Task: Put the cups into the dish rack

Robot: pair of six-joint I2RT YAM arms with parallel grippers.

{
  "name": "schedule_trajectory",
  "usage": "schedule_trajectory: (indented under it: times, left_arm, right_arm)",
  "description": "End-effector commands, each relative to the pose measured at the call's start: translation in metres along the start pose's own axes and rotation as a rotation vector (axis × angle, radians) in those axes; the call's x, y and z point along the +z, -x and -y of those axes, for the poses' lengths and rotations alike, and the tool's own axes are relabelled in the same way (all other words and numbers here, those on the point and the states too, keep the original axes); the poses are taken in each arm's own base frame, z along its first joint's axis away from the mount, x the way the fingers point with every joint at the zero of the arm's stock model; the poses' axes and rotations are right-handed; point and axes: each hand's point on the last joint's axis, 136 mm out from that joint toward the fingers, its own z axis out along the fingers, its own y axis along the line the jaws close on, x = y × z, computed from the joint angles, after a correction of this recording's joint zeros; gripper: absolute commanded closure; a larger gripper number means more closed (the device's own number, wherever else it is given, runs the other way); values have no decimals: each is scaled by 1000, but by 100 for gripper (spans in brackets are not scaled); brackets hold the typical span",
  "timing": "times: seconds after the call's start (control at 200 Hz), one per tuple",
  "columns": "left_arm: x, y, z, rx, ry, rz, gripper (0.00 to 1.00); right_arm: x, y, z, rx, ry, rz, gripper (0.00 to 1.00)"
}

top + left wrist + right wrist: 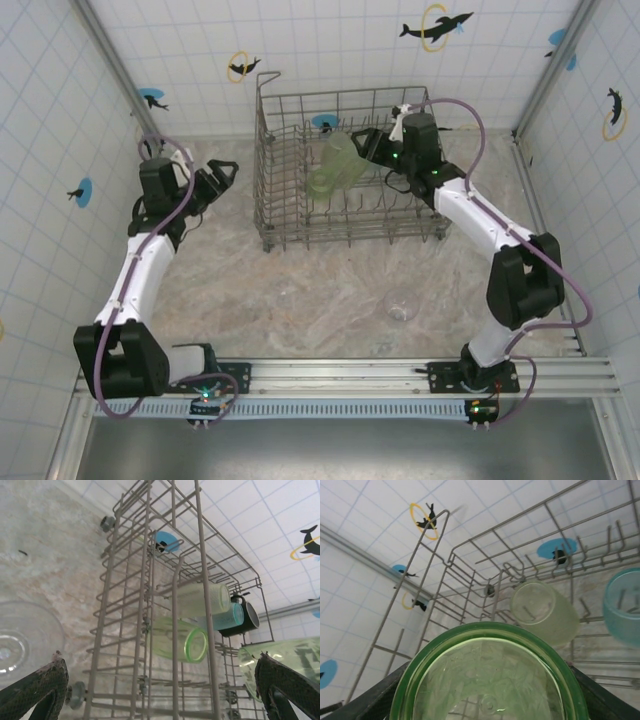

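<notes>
Left gripper [224, 172] spread wide; right gripper [365, 143] gripping, arm outstretched

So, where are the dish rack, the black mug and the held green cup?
dish rack [263, 170], top view, left wall wire.
black mug [250, 616], left wrist view, dark end.
green cup [485, 680], right wrist view, middle of near end.

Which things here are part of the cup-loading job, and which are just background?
Job: dish rack; held green tumbler; racked green tumbler; teal cup; black mug; clear glass on the table.
Not job: dolphin stickers on the walls; purple cables.
</notes>
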Motion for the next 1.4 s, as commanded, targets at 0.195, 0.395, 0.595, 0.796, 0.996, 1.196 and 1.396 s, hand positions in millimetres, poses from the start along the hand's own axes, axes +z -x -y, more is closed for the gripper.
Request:
schedule_trajectory:
  times: [0.195,0.395,0.595,0.796,0.996,1.196,1.396]
  left_arm:
    - [12,8,-46,163,199,15,3]
    - [12,-11,-64,212,225,-6,3]
    - [9,-22,-78,213,268,-23,2]
    - [5,-25,-85,214,297,-15,3]
    - [3,-24,-87,223,311,-6,3]
    - [-1,-21,-87,232,325,11,3]
    - [2,-24,-86,224,313,-11,3]
  right_arm:
    - [-24,45,1,-142,-114,154,63]
    - [-23,47,13,-203,-197,184,64]
    - [-23,59,24,-294,-303,239,64]
    - [-14,60,33,-311,-338,256,64]
    - [-2,56,41,-300,-321,283,64]
    - [17,44,49,-279,-309,255,64]
    - [33,34,64,-281,-325,231,65]
